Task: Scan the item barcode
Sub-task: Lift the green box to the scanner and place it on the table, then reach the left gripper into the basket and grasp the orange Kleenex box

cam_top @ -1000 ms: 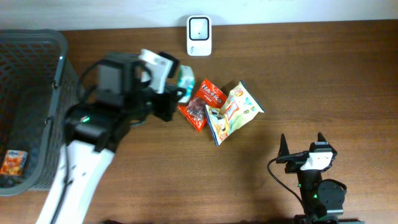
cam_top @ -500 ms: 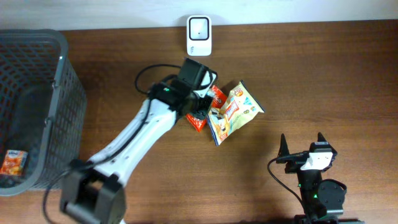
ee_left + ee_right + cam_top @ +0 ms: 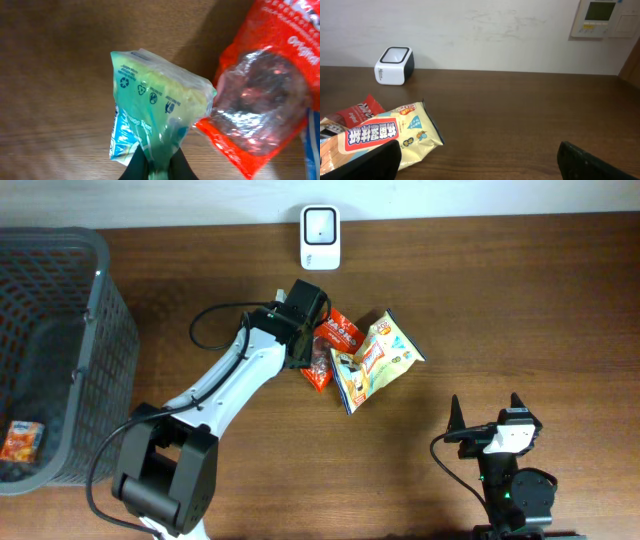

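Whereas a second ago my left arm was raised high, overhead now shows it stretched low across the bench (image 3: 520, 300). The left gripper (image 3: 303, 318) sits beside the red packet (image 3: 335, 338), short of the scanner (image 3: 320, 225). The right gripper (image 3: 485, 418) is parked, wide open and empty.

Left wrist: jaws pinched tight on the near edge of the green packet (image 3: 160, 105); bench contact unclear.

Right wrist: the scanner window faces upward.

Judgement: item in hand, unscanned; barcode must go over that window.

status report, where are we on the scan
Left gripper shut on green packet. Right gripper open, parked aside. Packet not yet at barcode scanner. Red snack bag close beside packet.
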Controlling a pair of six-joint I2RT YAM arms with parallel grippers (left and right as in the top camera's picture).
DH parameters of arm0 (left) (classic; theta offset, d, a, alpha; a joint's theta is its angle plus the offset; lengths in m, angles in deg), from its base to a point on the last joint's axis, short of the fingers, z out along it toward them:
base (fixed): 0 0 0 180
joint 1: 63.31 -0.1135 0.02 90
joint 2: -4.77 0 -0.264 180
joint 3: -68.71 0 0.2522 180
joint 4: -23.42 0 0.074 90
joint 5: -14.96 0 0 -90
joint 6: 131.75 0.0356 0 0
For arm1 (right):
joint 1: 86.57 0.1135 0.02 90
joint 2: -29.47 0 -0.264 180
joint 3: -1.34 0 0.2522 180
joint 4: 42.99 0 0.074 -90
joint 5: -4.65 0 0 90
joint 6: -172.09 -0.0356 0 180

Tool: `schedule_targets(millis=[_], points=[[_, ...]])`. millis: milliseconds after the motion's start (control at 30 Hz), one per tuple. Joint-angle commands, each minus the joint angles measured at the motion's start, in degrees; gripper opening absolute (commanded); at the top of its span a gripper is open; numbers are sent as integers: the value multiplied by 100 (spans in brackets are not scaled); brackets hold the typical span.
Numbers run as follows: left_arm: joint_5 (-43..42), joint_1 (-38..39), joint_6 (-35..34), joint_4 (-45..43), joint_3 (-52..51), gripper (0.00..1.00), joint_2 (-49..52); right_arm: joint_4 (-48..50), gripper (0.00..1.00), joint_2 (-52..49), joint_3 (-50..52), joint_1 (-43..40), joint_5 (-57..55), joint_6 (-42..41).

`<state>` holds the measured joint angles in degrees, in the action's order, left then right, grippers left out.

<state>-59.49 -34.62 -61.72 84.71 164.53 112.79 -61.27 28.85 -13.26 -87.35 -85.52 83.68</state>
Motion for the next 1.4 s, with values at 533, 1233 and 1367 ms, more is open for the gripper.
schedule_targets(millis=[533, 1233, 1367], points=[[120, -323, -223, 1333, 1926, 52, -588, -17, 99, 44, 52, -37, -52, 9], [433, -6008, 431, 2463, 2758, 47, -1467, -17, 99, 44, 52, -37, -52, 9], [428, -6148, 557, 2564, 2732, 47, -1224, -17, 99, 44, 52, -37, -52, 9]])
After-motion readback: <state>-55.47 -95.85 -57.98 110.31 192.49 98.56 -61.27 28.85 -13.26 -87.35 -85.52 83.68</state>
